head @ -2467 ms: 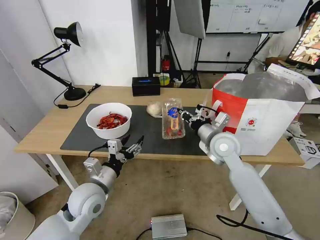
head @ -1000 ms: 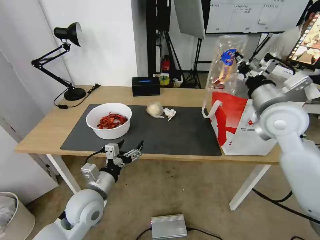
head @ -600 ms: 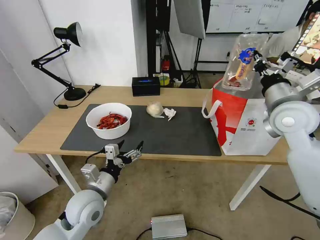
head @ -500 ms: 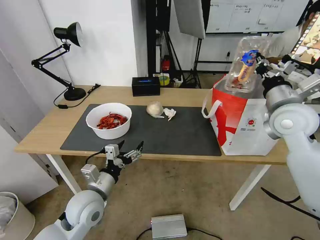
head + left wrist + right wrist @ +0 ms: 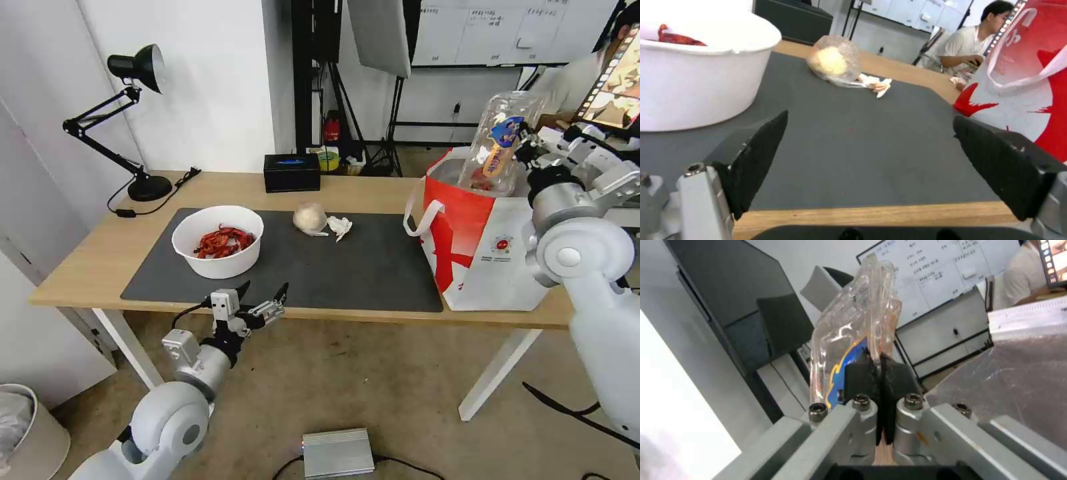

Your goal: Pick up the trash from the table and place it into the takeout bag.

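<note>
Scanning from the robot's left to its right:
Left gripper (image 5: 261, 298): hanging with jaws spread wide and holding nothing, just above the near edge of the long light-wood table (image 5: 87, 247), parked.
White round bowl of red food scraps (image 5: 218, 241): sitting on the large dark grey mat (image 5: 333, 267), untouched.
Beige fist-sized lump (image 5: 309, 217): lying at the mat's far edge, with the small white tissue wad (image 5: 340, 227) just beside it.
Large white-and-red takeout bag (image 5: 493, 250): standing open at the table's right end, silver foil lining showing.
Right gripper (image 5: 880, 373): pinching the clear plastic hinged food box (image 5: 499, 143) tightly, holding it tilted above the bag's mouth, its lower end dipping past the rim.
Progress: 1 of 4 pieces is being delivered but seemingly not released; 3 are waiting on the mat.
</note>
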{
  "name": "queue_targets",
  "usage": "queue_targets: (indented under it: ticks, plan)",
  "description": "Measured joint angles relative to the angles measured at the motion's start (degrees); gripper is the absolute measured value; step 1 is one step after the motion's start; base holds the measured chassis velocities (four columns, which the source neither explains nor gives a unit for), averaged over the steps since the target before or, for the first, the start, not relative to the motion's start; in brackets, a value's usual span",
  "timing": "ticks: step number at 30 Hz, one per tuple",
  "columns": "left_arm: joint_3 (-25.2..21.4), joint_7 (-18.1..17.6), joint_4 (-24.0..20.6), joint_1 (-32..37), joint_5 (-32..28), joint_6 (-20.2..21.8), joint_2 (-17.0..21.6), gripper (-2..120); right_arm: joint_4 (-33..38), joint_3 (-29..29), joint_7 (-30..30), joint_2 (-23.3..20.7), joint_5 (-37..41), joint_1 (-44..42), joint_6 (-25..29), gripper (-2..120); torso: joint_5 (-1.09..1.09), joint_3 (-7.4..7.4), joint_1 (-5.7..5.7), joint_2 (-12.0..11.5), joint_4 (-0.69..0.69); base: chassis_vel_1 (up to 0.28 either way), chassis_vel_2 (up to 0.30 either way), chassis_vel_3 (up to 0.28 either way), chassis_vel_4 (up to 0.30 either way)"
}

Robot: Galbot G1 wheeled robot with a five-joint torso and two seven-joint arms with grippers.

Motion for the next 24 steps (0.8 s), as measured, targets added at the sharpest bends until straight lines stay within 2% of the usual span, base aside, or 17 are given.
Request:
queue_targets:
  ticks: [21,24]
  plan:
    - [0.24,-0.1,-0.1,-0.23,-0.04,-0.01,-0.08,100,0.43,-0.13,-0.19,0.82,0.02,-1.94,-0.03,1,0.0,0.0,0.0,0.0,0.0,0.0,0.0,0.0,0.0]
    - [0.23,-0.14,-0.1,-0.1,-0.04,0.0,-0.15,100,1.03,0.25,-0.26,0.89,0.0,-2.9,-0.03,10,0.0,0.0,0.0,0.0,0.0,0.0,0.0,0.0,0.0]
